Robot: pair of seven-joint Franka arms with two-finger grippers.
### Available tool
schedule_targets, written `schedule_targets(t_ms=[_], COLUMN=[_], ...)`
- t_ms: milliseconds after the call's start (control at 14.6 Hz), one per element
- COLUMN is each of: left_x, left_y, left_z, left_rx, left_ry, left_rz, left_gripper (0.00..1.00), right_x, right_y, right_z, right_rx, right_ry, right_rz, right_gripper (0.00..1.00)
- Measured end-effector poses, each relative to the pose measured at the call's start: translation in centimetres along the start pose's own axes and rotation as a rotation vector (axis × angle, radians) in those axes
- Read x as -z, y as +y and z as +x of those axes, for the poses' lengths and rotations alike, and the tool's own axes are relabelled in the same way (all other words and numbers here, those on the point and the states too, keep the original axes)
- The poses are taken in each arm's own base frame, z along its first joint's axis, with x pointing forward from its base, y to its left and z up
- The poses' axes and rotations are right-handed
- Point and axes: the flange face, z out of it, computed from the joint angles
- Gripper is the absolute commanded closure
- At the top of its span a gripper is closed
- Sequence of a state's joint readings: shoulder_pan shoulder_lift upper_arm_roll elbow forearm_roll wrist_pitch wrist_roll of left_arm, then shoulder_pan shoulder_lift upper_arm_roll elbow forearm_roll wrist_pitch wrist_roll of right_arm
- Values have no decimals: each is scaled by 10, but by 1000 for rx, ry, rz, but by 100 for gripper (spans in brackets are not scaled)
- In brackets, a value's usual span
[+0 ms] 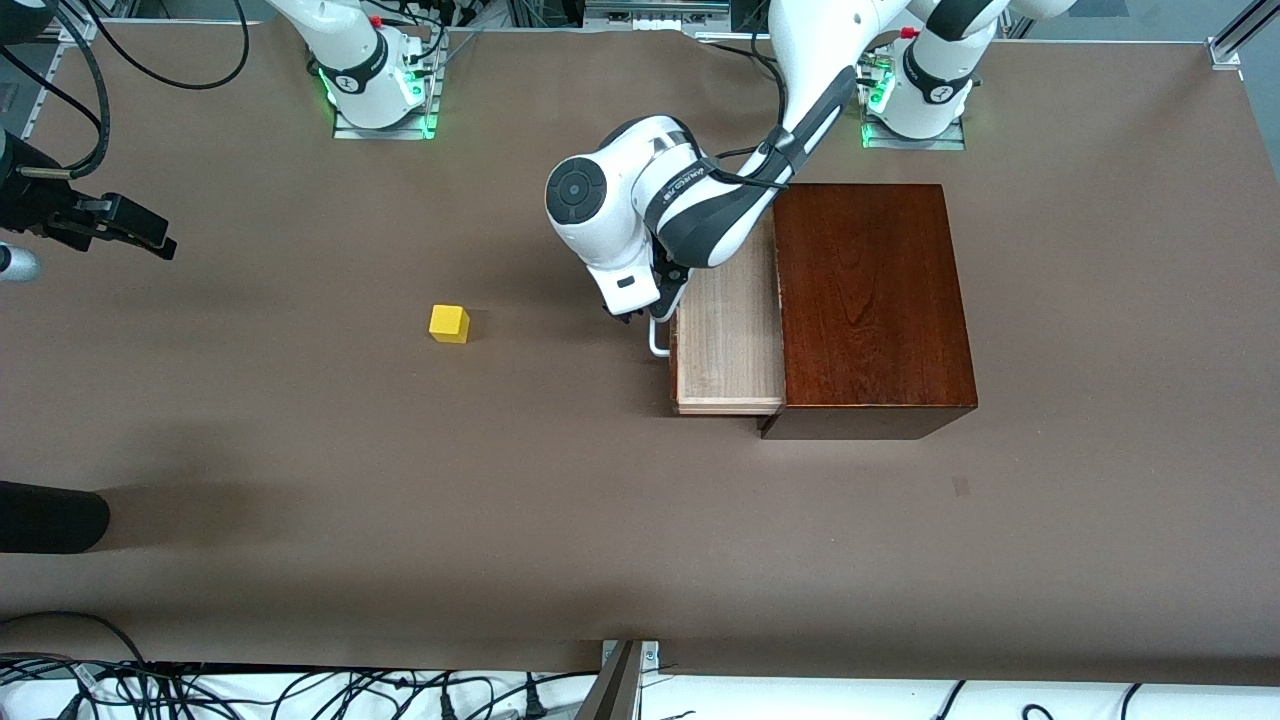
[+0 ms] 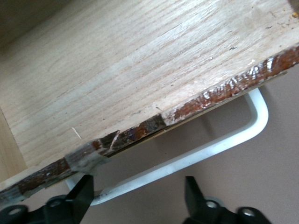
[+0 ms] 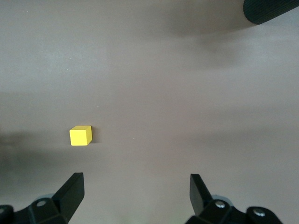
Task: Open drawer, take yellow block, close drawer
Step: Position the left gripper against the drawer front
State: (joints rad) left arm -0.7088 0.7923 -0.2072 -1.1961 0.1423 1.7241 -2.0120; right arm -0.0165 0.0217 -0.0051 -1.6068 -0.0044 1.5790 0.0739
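The dark mahogany box (image 1: 870, 300) stands toward the left arm's end of the table. Its drawer (image 1: 730, 330) is pulled out, showing a bare pale wood floor (image 2: 140, 70). My left gripper (image 1: 640, 315) is at the drawer's front, open, its fingertips (image 2: 84, 189) on either side of the white bar handle (image 2: 205, 149), and one fingertip is close against the bar. The yellow block (image 1: 449, 323) lies on the brown table outside the drawer, toward the right arm's end. My right gripper (image 1: 150, 240) hangs open over the table, holding nothing, and the block (image 3: 80, 136) shows below it.
A dark cylindrical object (image 1: 50, 515) pokes in from the table edge at the right arm's end, nearer the front camera than the block. Cables (image 1: 300, 690) run along the near edge. The brown mat (image 1: 560, 500) lies open between block and box.
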Motion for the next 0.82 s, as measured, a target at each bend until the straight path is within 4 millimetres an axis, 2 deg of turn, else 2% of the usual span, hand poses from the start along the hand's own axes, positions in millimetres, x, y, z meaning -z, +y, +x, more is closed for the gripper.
schedule_targets(t_ms=[481, 549, 686, 824], left_x=[4, 6, 8, 18], left_y=[-2, -2, -2, 0], left_z=[0, 0, 1, -1], left_rx=[-47, -51, -50, -33], left_ry=[6, 7, 6, -6], left_rz=[9, 9, 7, -22], left_gripper=[77, 89, 99, 100], right_x=[-1, -2, -3, -3], right_y=[0, 0, 0, 0], right_z=[1, 1, 1, 2], right_rx=[0, 0, 0, -1], right_ry=[-2, -3, -4, -5], right_rz=[0, 0, 0, 0], right_gripper=[0, 0, 0, 0])
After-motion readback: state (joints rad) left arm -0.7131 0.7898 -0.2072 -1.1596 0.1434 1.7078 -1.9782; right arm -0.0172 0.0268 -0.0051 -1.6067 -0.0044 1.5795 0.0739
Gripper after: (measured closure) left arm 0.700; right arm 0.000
